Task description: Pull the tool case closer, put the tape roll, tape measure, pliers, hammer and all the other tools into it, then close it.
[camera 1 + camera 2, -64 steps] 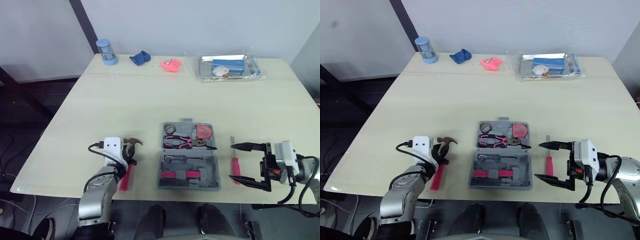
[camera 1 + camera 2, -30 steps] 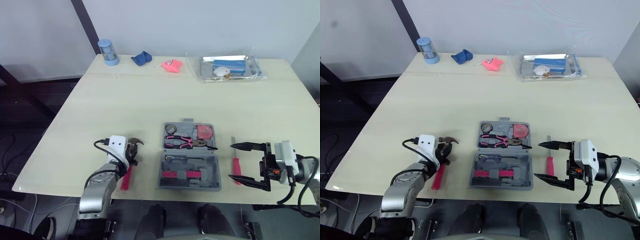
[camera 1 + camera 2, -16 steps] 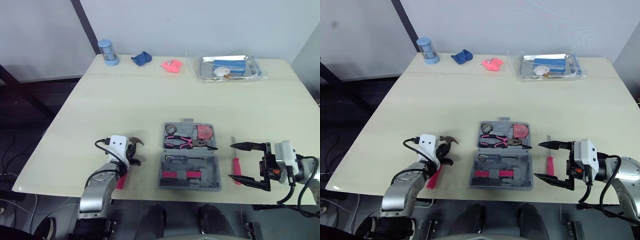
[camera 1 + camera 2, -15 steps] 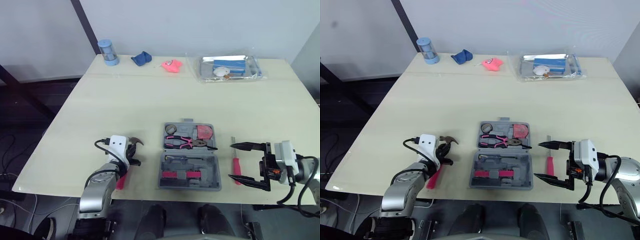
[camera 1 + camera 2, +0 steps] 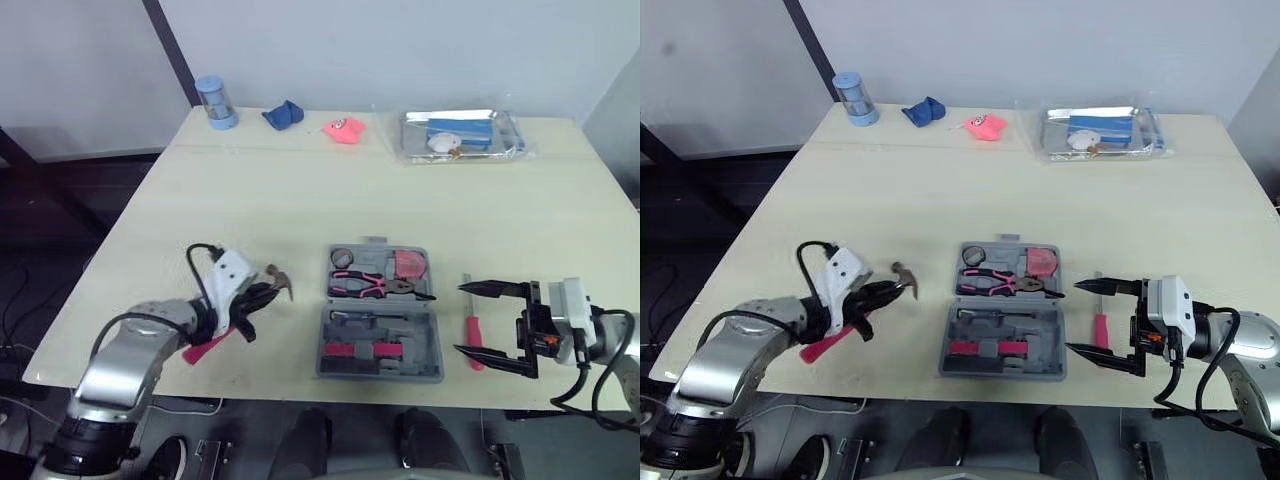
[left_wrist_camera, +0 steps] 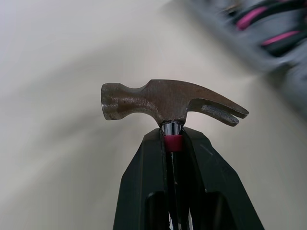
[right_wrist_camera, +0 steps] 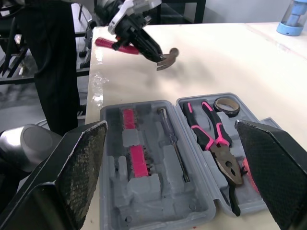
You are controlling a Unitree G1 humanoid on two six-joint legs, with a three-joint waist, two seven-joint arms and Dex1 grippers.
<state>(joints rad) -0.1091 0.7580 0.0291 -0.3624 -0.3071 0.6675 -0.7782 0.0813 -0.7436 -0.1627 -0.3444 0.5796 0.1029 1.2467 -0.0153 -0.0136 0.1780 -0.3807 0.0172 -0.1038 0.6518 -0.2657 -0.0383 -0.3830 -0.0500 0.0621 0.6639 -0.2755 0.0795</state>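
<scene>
- Two grippers are at work, one on each side of the tool case (image 5: 428, 335).
- Our left gripper (image 5: 258, 297) is closed tight on the hammer (image 6: 168, 101). It pinches the hammer just under the metal head, and the pink handle sticks out behind, toward the near left.
- We hold the hammer tilted, and it looks lifted off the table (image 5: 300, 200). It is a little to the left of the case.
- The tool case lies open and flat close to the near edge of the table.
- In its far half we see the tape roll (image 5: 342, 258), the pliers (image 5: 375, 286) and the tape measure (image 5: 407, 264) lying in place.
- Our right gripper (image 5: 461, 319) hangs to the right of the case. Its two fingers are spread wide and hold nothing.
- A red screwdriver (image 5: 1100, 328) lies on the table just right of the case. From above, it looks to sit between those spread fingers.
- We think the step in hand is putting the hammer into the case.
- Next we need to carry the hammer right, over the case. Then we turn it to fit a free slot, lower it and let go.
- After that the screwdriver has to go in, and then the lid gets shut.
</scene>
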